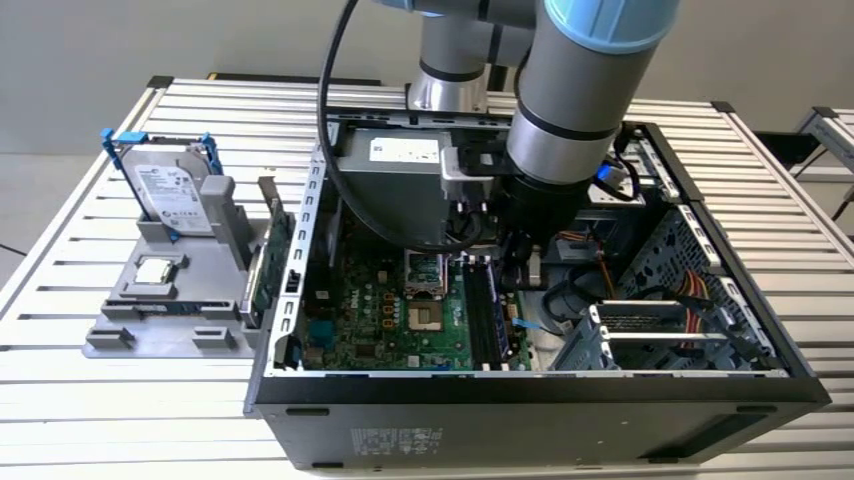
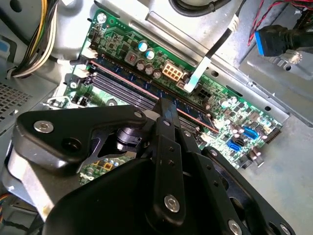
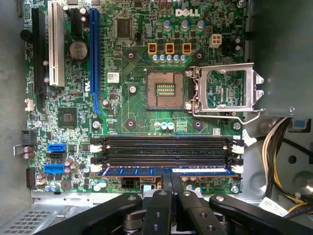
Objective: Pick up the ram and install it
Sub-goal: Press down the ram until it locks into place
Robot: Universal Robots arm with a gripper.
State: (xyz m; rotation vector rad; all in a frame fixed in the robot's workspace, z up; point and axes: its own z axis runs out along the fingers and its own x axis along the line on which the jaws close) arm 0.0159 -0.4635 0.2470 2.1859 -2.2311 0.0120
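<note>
Now the black end effector (image 3: 171,193) points its closed fingers at the thin blue-green ram stick (image 3: 164,171) from above. That stick sits in the green motherboard's (image 3: 146,117) memory slot nearest the board's edge.

My gripper (image 3: 171,196) is matte black with silver screw heads, and my arm (image 1: 574,90) above it is grey with a pale blue joint cap. The ram (image 3: 166,171) is a blue strip bearing a white label, sitting among black memory slots (image 3: 166,149) with white end clips. The motherboard (image 3: 132,103) is green, speckled with silver solder points; on it stand a white expansion slot (image 3: 55,46), a blue one (image 3: 94,49) and three yellow-orange components (image 3: 169,48). The CPU socket (image 3: 166,89) shows a gold pin field framed in black. The case (image 1: 534,410) is black outside, silver-grey within. On the grey holder (image 1: 167,310), the hard drive (image 1: 171,190) is silver with a blue handle.
</note>
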